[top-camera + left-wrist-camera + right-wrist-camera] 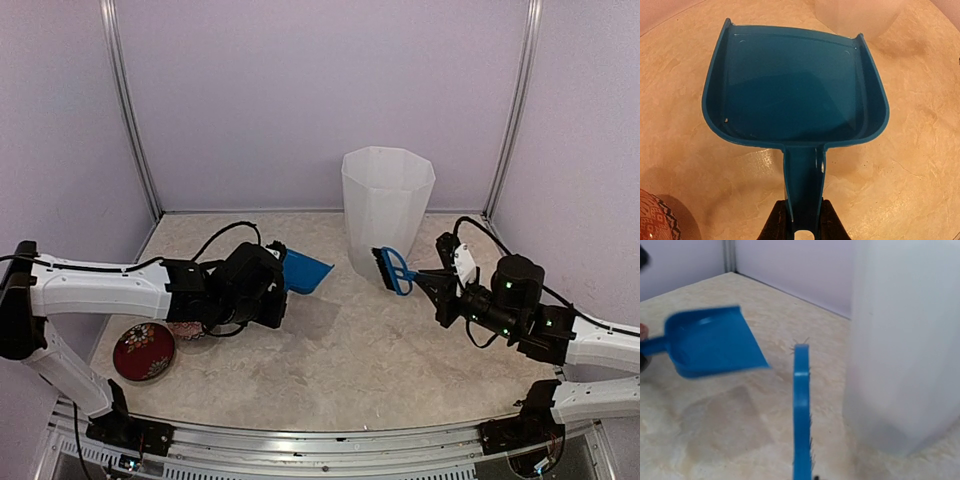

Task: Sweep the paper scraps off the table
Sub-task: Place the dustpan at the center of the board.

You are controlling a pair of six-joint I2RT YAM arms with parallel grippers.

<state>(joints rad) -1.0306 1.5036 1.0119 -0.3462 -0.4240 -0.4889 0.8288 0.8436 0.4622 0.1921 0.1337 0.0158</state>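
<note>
Broad bare tabletop point(350, 350) between left arm point(100, 285) and right arm point(530, 315): the widest passage. White bin point(387, 210), upright at the rear, blocks the middle back; corridors run past it on either side toward the walls. Blue dustpan point(305, 272), held above the surface, and blue brush point(392, 270), just beside the bin's base, narrow the gap before it. Red patterned dish point(144, 350) occupies the near-left area, just beside the left arm.

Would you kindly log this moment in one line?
left gripper: shut on dustpan, held above table; right gripper: shut on brush beside bin
</note>
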